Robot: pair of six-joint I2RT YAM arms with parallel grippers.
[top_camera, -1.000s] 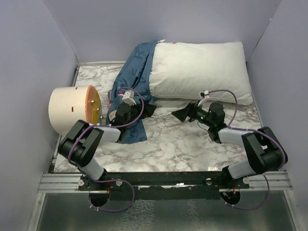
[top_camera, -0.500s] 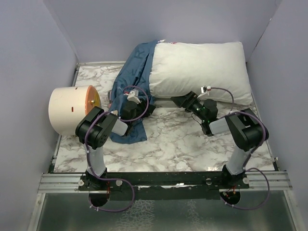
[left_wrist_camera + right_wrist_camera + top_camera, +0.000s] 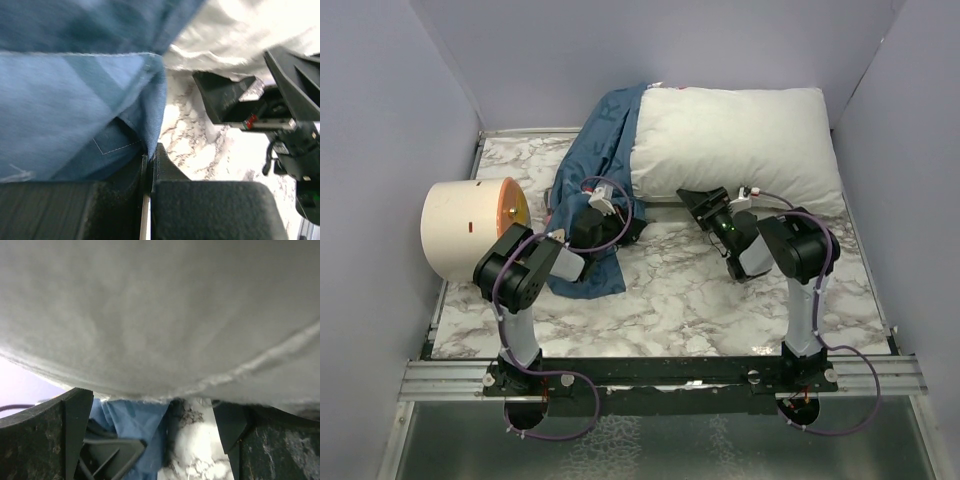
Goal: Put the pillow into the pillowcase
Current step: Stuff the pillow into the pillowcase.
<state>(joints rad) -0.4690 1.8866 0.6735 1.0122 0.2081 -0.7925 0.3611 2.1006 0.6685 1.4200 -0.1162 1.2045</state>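
1. Top view: the pillow (image 3: 735, 140) lies across the far side of the table (image 3: 660, 290). Its left end is butted into the bunched-up pillowcase (image 3: 600, 165), which trails down toward the near side. Can't tell if any of the pillow is actually inside yet. The left gripper (image 3: 625, 228) is down on the blue cloth by the pillow's near-left corner. The right gripper (image 3: 694, 201) is nosed up against the pillow's near long edge. There's also a cream tub (image 3: 465, 228) lying on its side at the left, well apart from all this.

2. Left wrist view: the jaws are clenched tight together, with the hem of the case pinched in the seam between them. So it's grasping the pillowcase, but only by a thin strip of edge. Looks like a shallow bite to me.

3. Right wrist view: the jaws are spread wide and nothing is gripped. The pillow's seamed edge hangs just over the gap.

4. My take on doing this step well:
   - Push the right claw further in so it gets a fat bite of pillow before closing.
   - Lift the left hem gently to open the mouth. No yanking, that pinch could slip.
   - Then feed the pillow leftward into the opening.
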